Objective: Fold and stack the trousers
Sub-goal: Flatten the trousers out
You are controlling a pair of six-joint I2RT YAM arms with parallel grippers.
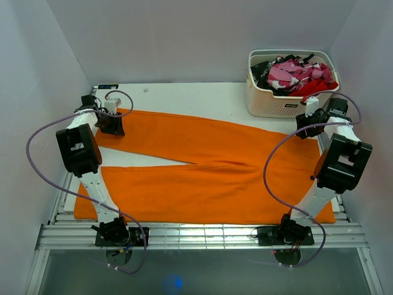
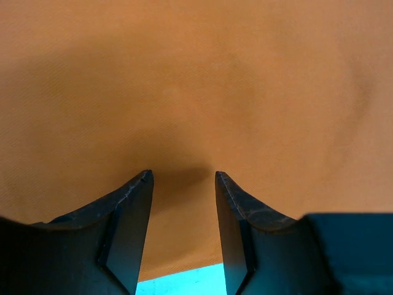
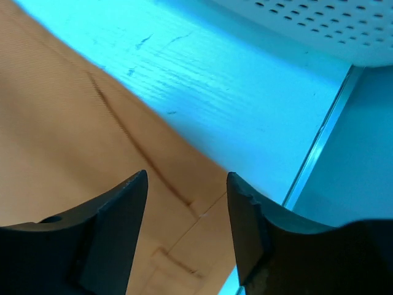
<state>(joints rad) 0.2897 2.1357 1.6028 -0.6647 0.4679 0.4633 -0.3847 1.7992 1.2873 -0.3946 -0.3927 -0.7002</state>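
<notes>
Bright-orange cloth trousers [image 1: 202,172] lie spread flat across the white bench [image 1: 184,95], legs to the left, waist to the right. Left hand [image 2: 184,177] is half-parted over the far leg's hem, nothing pinched. Right hand [image 3: 187,178] is likewise parted and empty at the far waist corner (just beside the white laundry basket [image 1: 270,104]). Likely step: lengthwise fold. Catch both corners right at the edge, lift together, keep the cloth taut.

Free to pass along the bare strip of white bench [image 1: 184,92] beyond the large bright-orange cloth trousers [image 1: 209,184], and over the bare wedge between the two legs at left. Blocked at the far right corner by a white perforated plastic basket [image 1: 270,104], near the right tool [image 3: 187,175]. Hemmed by pale walls [image 1: 202,37] on three sides.
</notes>
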